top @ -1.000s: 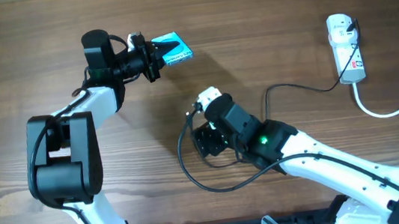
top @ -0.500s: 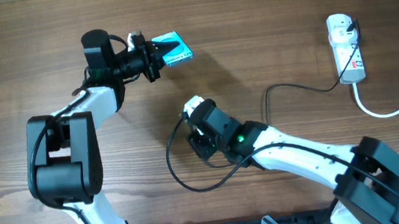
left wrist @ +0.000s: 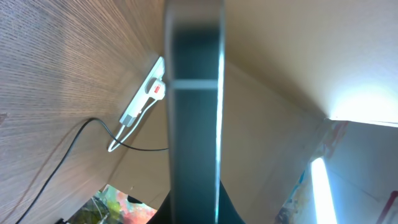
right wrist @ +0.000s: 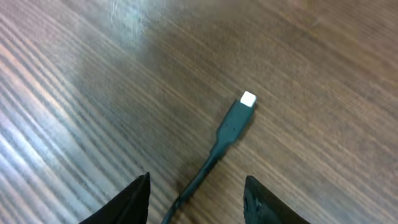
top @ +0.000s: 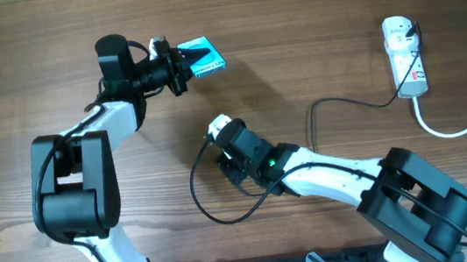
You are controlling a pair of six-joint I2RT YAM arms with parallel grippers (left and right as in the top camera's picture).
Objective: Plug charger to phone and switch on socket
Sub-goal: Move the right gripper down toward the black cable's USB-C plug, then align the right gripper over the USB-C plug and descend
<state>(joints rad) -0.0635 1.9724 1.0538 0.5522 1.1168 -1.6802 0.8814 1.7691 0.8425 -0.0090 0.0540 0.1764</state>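
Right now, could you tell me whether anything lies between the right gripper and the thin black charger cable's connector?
Nothing visible does: the open right gripper hangs over the thin black charger cable on bare wooden table.

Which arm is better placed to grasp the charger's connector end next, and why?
Right. The right gripper hangs open directly over the charger, whose connector tip lies free on the table. The left gripper is occupied holding the phone.
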